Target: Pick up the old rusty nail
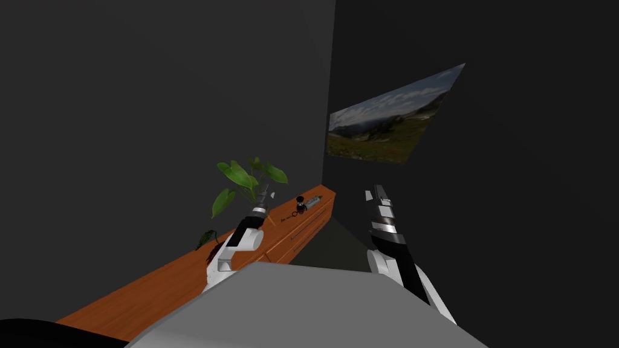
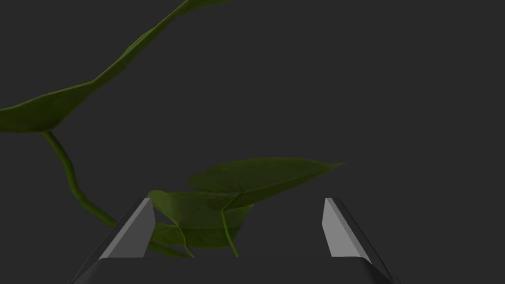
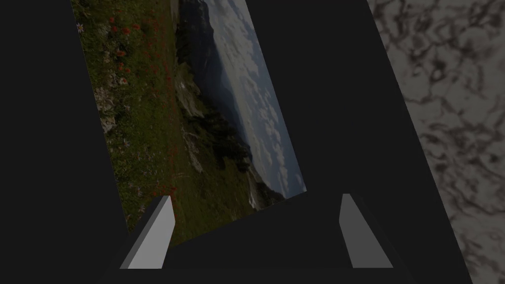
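Left wrist view, left fingers [image 2: 133, 231] spread wide at plant leaves [image 2: 256, 175], right fingers [image 3: 153, 236] spread wide

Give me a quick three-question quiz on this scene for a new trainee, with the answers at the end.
1. True or false: the right tool is shut.
2. The plant is: A on the floor, B over the orange cabinet, C on the right wall.
3. Fill in: leaves lie between the open fingers of the ___ tool.
Key: 1 false, it is open; 2 B; 3 left tool.
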Motion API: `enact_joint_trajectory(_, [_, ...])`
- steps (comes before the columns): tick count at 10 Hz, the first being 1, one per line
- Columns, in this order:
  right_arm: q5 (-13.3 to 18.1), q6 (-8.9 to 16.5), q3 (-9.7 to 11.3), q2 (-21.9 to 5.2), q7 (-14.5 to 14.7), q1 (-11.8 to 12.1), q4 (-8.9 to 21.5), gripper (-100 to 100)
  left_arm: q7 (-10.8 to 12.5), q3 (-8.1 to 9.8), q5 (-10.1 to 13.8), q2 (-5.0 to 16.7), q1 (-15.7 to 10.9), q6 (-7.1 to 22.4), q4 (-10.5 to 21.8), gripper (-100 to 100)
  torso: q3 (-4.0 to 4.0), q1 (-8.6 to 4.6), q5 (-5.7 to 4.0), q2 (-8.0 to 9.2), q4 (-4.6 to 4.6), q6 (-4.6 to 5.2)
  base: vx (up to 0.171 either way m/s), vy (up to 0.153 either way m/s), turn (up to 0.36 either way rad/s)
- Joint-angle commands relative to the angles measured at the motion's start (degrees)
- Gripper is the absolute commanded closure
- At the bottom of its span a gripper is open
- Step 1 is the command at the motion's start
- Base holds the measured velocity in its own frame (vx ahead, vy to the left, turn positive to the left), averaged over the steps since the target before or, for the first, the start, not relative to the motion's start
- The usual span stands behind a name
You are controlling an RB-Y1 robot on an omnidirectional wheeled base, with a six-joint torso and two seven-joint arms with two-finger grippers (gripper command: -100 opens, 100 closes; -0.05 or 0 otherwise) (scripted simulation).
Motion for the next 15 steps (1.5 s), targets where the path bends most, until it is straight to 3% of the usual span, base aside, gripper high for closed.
enact_joint_trajectory(1, [0.0,0.0,0.0,0.0,0.0,0.0,0.0,0,0.5,1.08,1.4,0.6,-2.6,2.9,2.9,-100,0.00,0.00,0.00,0.00,0.00,0.00,-0.022,-0.017,-0.106])
enact_joint_trajectory(2, [0.0,0.0,0.0,0.0,0.0,0.0,0.0,0,0.5,1.08,1.4,0.6,-2.6,3.7,3.4,-100,-0.03,-0.01,0.00,-0.04,-0.01,0.04,-0.014,-0.013,-0.089])
enact_joint_trajectory(4, [0.0,0.0,0.0,0.0,0.0,0.0,0.0,0,1.6,2.86,3.8,1.5,-5.7,7.7,7.5,-100,-0.05,0.00,0.00,-0.08,-0.02,0.03,-0.023,-0.019,-0.199])
enact_joint_trajectory(6, [0.0,0.0,0.0,0.0,0.0,0.0,0.0,0,2.1,3.77,5.0,2.0,-7.1,10.7,10.1,-100,-0.04,-0.01,0.00,-0.06,-0.02,0.00,-0.015,-0.019,-0.103])
enact_joint_trajectory(11, [0.0,0.0,0.0,0.0,0.0,0.0,0.0,0,3.2,5.62,7.2,2.7,-9.8,17.0,14.7,-100,-0.08,0.00,0.00,-0.13,-0.03,0.03,-0.003,-0.015,-0.114])
enact_joint_trajectory(12, [0.0,0.0,0.0,0.0,0.0,0.0,0.0,0,3.7,6.57,8.2,3.1,-10.9,19.5,17.1,-100,-0.07,0.01,0.00,-0.13,-0.03,-0.02,0.003,-0.020,-0.130])
enact_joint_trajectory(15, [0.0,0.0,0.0,0.0,0.0,0.0,0.0,0,4.2,7.51,9.1,3.5,-12.0,22.3,19.5,-100,-0.09,0.02,0.00,-0.16,-0.04,0.01,0.009,-0.013,-0.106])
